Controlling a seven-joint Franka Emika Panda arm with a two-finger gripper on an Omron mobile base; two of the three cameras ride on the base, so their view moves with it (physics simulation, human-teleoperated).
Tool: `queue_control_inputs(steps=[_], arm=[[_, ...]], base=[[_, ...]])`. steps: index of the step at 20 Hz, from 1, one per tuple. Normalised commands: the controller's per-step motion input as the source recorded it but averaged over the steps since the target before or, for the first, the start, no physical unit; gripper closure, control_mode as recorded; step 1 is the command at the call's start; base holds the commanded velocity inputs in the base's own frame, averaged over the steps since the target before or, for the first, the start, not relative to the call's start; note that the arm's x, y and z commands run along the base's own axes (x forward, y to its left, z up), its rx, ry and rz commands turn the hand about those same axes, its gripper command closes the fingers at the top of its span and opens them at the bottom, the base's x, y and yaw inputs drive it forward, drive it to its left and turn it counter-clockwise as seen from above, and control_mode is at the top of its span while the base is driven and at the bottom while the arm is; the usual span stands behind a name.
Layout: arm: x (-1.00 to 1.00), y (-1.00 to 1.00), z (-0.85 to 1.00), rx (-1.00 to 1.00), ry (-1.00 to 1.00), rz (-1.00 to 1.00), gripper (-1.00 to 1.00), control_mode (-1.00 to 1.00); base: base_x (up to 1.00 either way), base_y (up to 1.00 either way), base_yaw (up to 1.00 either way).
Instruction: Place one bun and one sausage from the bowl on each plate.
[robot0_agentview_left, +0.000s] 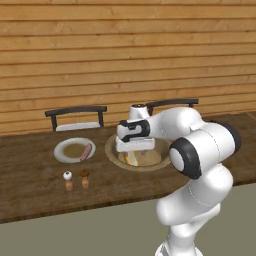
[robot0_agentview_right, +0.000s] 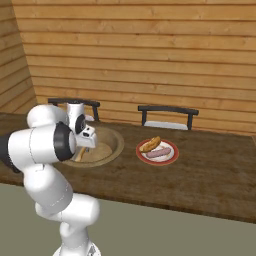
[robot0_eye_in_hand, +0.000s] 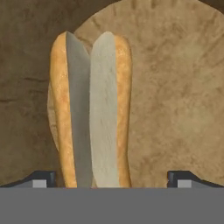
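My end effector (robot0_eye_in_hand: 112, 178) is wide open over the last bun (robot0_eye_in_hand: 91, 109) in the bowl (robot0_eye_in_hand: 175, 87); gotta drop straight, straddle it evenly.

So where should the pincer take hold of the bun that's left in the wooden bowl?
Grip the bun across its middle, on the two browned long sides, coming straight down from above. It lies split side up in the bowl, and the open pincer already straddles its width, so closing there probably pinches the halves together.
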Motion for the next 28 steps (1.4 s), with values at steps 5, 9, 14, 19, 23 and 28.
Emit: queue_control_inputs(steps=[5,9,14,19,23,28], arm=[[0.04,0.04,-0.2,-0.04,-0.07,0.0,-1.0,-1.0],[0.01,0.01,-0.21,-0.04,-0.09,0.0,-1.0,-1.0],[0.07,0.0,-0.2,-0.03,-0.07,0.0,-1.0,-1.0],[0.0,0.0,-0.18,0.0,-0.09,0.0,-1.0,-1.0],[0.01,0.0,-0.12,0.0,-0.11,0.0,1.0,-1.0],[0.0,0.0,-0.2,-0.01,-0.1,0.0,1.0,-1.0]], base=[[0.0,0.0,0.0],[0.0,0.0,0.0],[0.0,0.0,0.0],[0.0,0.0,0.0],[0.0,0.0,0.0],[0.0,0.0,0.0]])
